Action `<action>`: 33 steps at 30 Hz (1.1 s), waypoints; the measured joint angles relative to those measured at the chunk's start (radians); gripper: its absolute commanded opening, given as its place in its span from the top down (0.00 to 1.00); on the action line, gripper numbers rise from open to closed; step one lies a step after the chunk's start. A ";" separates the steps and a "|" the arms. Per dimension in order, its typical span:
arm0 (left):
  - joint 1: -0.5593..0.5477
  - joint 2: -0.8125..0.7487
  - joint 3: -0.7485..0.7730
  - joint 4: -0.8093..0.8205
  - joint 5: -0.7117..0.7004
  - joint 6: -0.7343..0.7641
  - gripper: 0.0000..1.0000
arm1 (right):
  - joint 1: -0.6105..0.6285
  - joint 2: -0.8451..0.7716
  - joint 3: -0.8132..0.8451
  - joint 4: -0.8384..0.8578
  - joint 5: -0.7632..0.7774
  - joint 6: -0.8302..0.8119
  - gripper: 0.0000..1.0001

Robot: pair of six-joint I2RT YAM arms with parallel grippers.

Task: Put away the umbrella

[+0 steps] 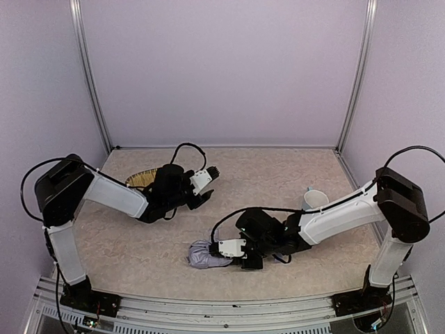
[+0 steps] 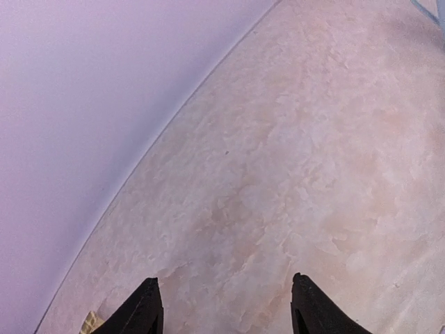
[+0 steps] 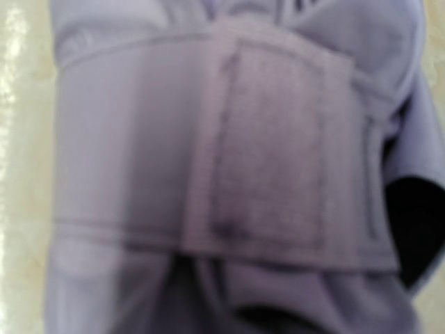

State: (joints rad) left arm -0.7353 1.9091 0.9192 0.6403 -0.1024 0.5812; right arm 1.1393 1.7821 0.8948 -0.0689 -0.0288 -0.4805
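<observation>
The left arm (image 1: 115, 196) goes up from its base, bends at a high black elbow and reaches in toward the middle. The left gripper (image 1: 206, 189) points to the right. Its two black fingers (image 2: 142, 313) are spread apart with nothing between them. The right arm (image 1: 341, 216) bends the same way on the other side and reaches left, down low. The right gripper (image 1: 224, 252) points left. I can't tell if its fingers are apart or together.
</observation>
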 measured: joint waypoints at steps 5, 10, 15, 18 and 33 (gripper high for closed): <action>-0.073 -0.345 -0.151 -0.044 -0.059 -0.202 0.41 | -0.009 0.002 0.008 -0.016 -0.027 0.001 1.00; -0.349 -0.694 -0.451 0.061 -0.068 -0.350 0.31 | -0.042 0.020 0.044 -0.085 -0.146 0.012 1.00; -0.541 -0.706 -0.598 0.011 -0.129 -0.389 0.21 | -0.082 0.050 0.079 -0.148 -0.264 0.026 1.00; -0.592 -0.603 -0.589 -0.037 -0.205 -0.349 0.19 | -0.099 0.060 0.092 -0.166 -0.304 0.026 1.00; -0.547 -0.266 -0.586 0.180 -0.249 -0.150 0.24 | -0.126 0.074 0.117 -0.227 -0.404 0.027 1.00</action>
State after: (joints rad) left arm -1.2819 1.6436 0.3336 0.8204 -0.3519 0.4309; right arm 1.0138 1.8561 1.0122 -0.2955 -0.4332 -0.4538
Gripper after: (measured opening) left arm 0.842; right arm 0.277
